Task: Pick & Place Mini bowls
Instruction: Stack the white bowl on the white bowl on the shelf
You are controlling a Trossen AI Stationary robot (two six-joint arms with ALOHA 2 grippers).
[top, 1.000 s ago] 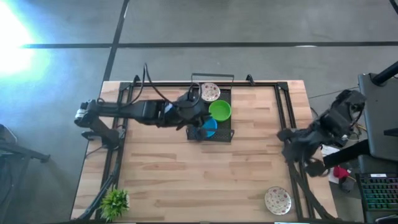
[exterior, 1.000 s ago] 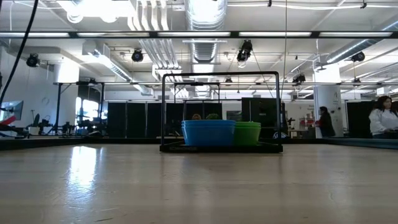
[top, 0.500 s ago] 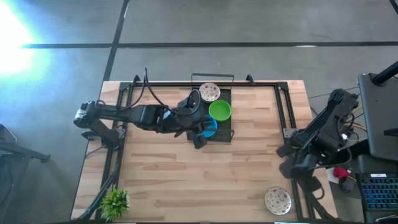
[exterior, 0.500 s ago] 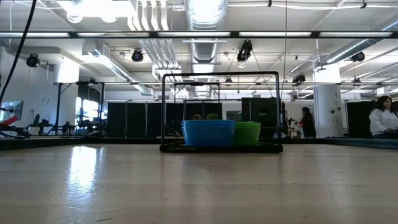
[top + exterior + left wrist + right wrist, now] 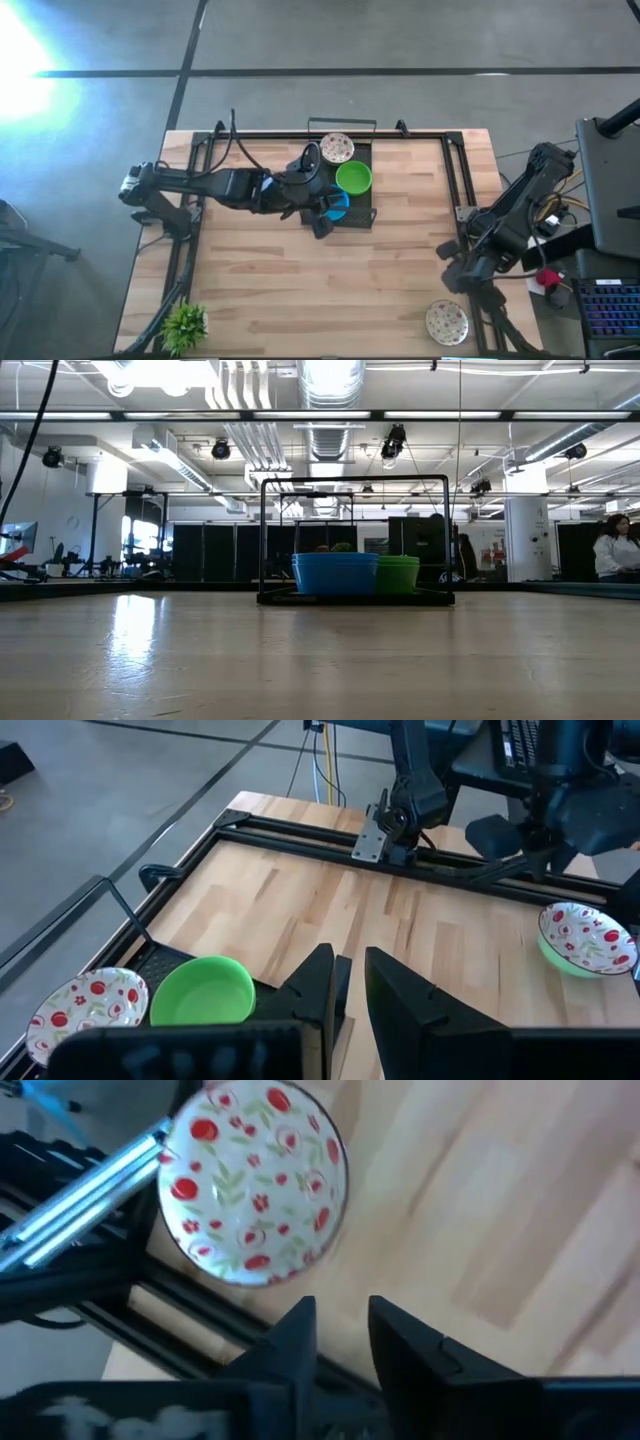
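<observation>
A black wire rack [image 5: 358, 216] at the table's far middle holds a white floral bowl [image 5: 338, 149], a green bowl [image 5: 354, 178] and a blue bowl [image 5: 337, 206]; the low view shows the blue bowl [image 5: 335, 573] and the green bowl [image 5: 398, 574] side by side. My left gripper [image 5: 349, 988] hovers at the rack's near left corner, its fingers a narrow gap apart with nothing between them. Another floral bowl [image 5: 447, 322] rests on the table at the near right corner. My right gripper [image 5: 343, 1330] hangs open above the table just beside this bowl [image 5: 252, 1180], pointing steeply down.
Black rails [image 5: 462, 180] run along the table's far and side edges. A small potted plant [image 5: 185, 325] stands at the near left corner. Bare wood lies between the rack and the near edge. A person [image 5: 615, 548] shows in the room behind.
My right gripper has swung toward the table's near edge and come down toward the floral bowl at the near right corner. My left gripper drifted slightly toward the near edge beside the rack, then stopped. No bowl has moved.
</observation>
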